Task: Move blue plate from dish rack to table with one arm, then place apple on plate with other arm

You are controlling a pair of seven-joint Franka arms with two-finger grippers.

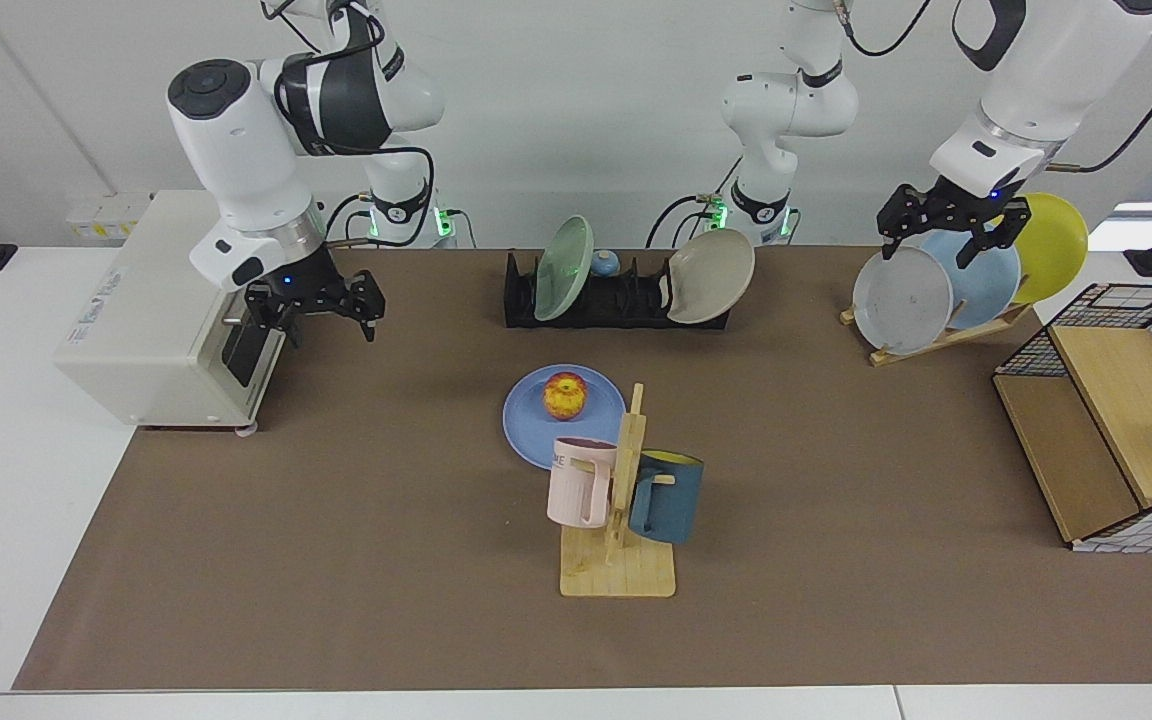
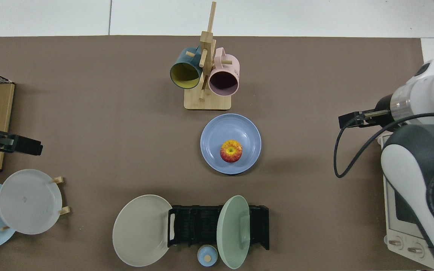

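Now, what I see from my station:
Blue plate (image 1: 562,417): flat on the table (image 1: 336,560), apple (image 1: 564,395) on it.
Dish rack (image 1: 626,300): behind, two other plates.
Right gripper (image 1: 316,308): fingers spread, empty, beside toaster oven (image 1: 166,300).
Left gripper (image 1: 951,222): fingers apart, empty, above wooden plate stand (image 1: 936,338).

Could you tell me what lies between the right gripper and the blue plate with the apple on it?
Nothing: both views show only bare mat between the right gripper, by the toaster oven, and the blue plate.
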